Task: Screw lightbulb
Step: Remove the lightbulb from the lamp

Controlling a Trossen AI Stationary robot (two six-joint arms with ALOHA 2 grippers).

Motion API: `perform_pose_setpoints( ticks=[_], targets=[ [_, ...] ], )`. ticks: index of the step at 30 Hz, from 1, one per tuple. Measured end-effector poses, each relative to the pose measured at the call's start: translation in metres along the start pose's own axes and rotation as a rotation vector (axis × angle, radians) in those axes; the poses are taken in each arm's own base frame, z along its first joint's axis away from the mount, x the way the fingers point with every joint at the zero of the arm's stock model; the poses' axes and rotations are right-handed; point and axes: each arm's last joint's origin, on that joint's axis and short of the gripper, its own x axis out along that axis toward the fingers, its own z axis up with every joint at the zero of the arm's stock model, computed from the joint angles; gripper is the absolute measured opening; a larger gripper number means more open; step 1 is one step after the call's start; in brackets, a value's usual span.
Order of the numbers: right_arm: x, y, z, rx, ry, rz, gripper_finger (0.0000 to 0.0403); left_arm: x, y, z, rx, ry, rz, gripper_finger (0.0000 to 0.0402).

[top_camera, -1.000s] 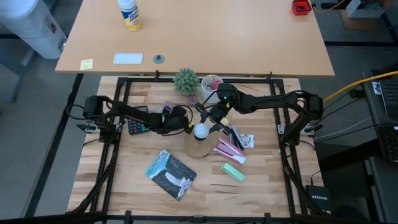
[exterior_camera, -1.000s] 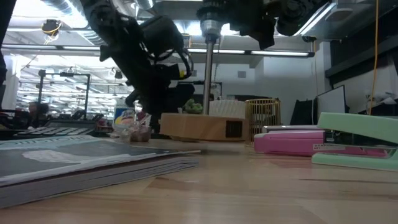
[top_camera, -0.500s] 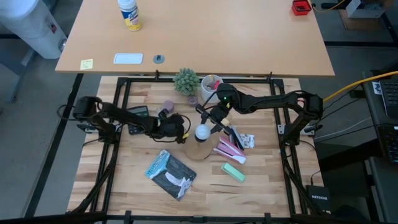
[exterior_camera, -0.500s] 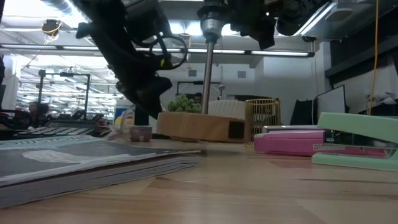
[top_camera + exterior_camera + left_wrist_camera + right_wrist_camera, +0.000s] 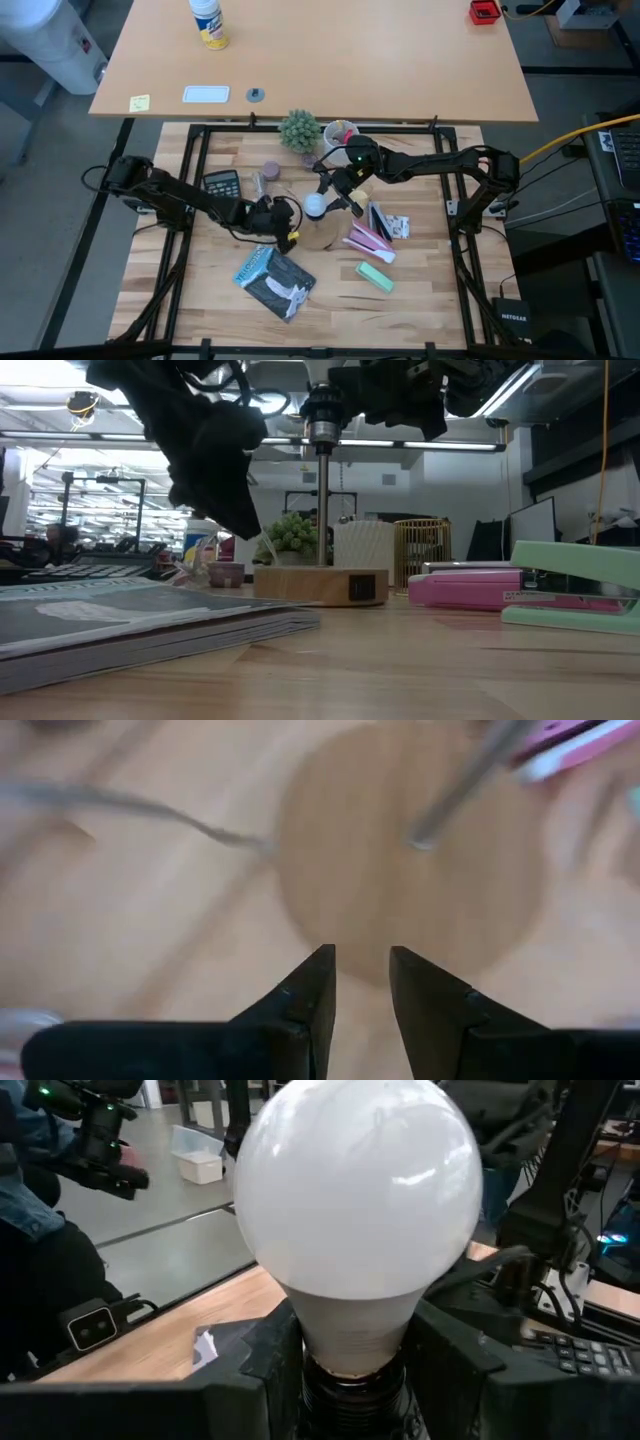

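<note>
The lightbulb (image 5: 355, 1210) is pinched at its neck by the right tool (image 5: 350, 1370). The left tool (image 5: 360, 982) is held slightly spread, empty, above the round wooden base (image 5: 400, 870).

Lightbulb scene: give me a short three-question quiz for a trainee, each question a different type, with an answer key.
1. True or false: the left gripper is holding the lightbulb.
2. Multiple choice: where does the right gripper clamp the lightbulb? A, on the glass dome; B, at the neck just above the screw base; C, it does not touch it.
3. Fill in: the left gripper points down at the round ____ base of the stand.

Key: 1 false, its fingers are apart and empty; 2 B; 3 wooden.
</note>
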Motion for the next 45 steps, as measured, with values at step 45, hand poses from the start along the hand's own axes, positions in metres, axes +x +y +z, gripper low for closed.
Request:
perform_pose_setpoints(
  ticks=[45],
  targets=[
    [0.0,-0.001,0.0,0.031,0.005,-0.022,0.0154,0.08,-0.051,-0.041,-0.319,-0.263,-0.05,0.0088]
  ],
)
